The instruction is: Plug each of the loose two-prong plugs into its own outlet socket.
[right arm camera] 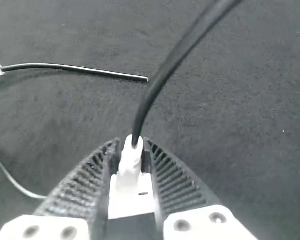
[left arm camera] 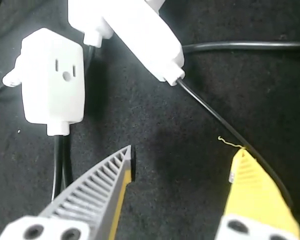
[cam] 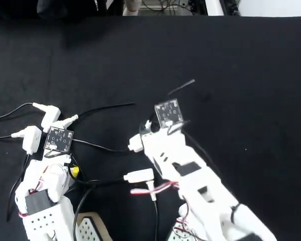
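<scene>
At the right wrist, the right gripper (right arm camera: pixel 130 145) is clamped on a white two-prong plug (right arm camera: pixel 129 175), with its black cable (right arm camera: pixel 160 85) running out of the back end. The prongs are hidden from me, so I can't confirm orientation. Over at the left of the desk (cam: pixel 241 60), the left gripper (left arm camera: pixel 185 151) has its jaws apart and holds nothing. It is just beside a white outlet socket (left arm camera: pixel 52 85) lying face up, with a second white connector body (left arm camera: pixel 135 35) near it. My read: the step in hand is carrying the held plug to a free socket. To do it well, I'd line the prongs up with the slots before pushing and keep slack in the cable. I'd also pin the socket body with the left gripper, since it lies loose and will likely slide under insertion force. What looks like another outlet socket with a plug (cam: pixel 139 175) already in it lies between the arms.
</scene>
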Robot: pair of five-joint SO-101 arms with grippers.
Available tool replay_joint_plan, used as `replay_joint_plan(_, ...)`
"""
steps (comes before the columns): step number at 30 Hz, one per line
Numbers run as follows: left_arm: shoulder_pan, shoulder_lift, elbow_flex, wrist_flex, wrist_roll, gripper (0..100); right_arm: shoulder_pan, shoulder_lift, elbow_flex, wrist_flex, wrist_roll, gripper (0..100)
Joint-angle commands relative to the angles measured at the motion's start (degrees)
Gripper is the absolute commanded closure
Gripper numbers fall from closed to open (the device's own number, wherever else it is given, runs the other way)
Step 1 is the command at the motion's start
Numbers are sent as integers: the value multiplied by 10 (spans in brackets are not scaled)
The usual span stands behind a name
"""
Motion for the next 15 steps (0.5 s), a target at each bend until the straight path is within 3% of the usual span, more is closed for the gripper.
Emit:
replay_joint_plan(1, -5, -5, -2, 2, -4, 694, 12, 55, -37, 17, -3, 987)
replay_joint_plan(15, -4, -5, -2, 0, -4, 694, 33, 19, 5, 29, 30, 987)
